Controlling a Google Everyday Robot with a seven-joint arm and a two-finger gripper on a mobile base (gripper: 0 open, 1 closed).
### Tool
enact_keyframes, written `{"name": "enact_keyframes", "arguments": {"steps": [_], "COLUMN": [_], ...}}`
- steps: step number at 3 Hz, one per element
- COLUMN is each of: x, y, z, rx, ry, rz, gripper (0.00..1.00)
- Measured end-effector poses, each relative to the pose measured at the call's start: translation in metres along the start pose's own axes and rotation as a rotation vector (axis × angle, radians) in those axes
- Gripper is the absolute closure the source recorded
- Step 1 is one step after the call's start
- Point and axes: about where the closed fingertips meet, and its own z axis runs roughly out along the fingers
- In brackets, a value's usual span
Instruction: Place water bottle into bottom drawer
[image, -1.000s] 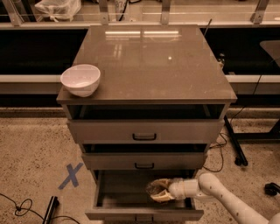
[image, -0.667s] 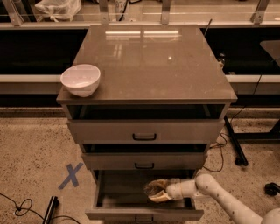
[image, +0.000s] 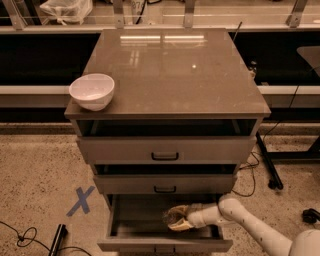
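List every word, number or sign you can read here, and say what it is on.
"X": a blue tape cross on the floor.
Any label on the water bottle, at the gripper inside the open bottom drawer: too blurred to read.
On the white bowl and the cabinet: no text visible.

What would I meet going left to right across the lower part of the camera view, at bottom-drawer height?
In order: blue tape X on the floor → gripper, reaching inside the open bottom drawer → black stand foot on the floor to the right of the cabinet.
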Motion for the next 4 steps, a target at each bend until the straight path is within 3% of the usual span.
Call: {"name": "enact_keyframes", "arguments": {"steps": [1, 2, 3, 4], "x": [0.0069, 0.0059, 0.0055, 0.0052], "y": [-0.0011, 0.0007, 0.0019, 0.0025], "z": [0.0016, 0.0048, 0.0069, 0.0081], "rx": [0.025, 0.018, 0.015, 0.013], "ry": [0.014, 0.01, 0.008, 0.007], "rz": [0.031, 0.03, 0.03, 0.031], "gripper": [0.58, 0.27, 0.04, 0.0]}}
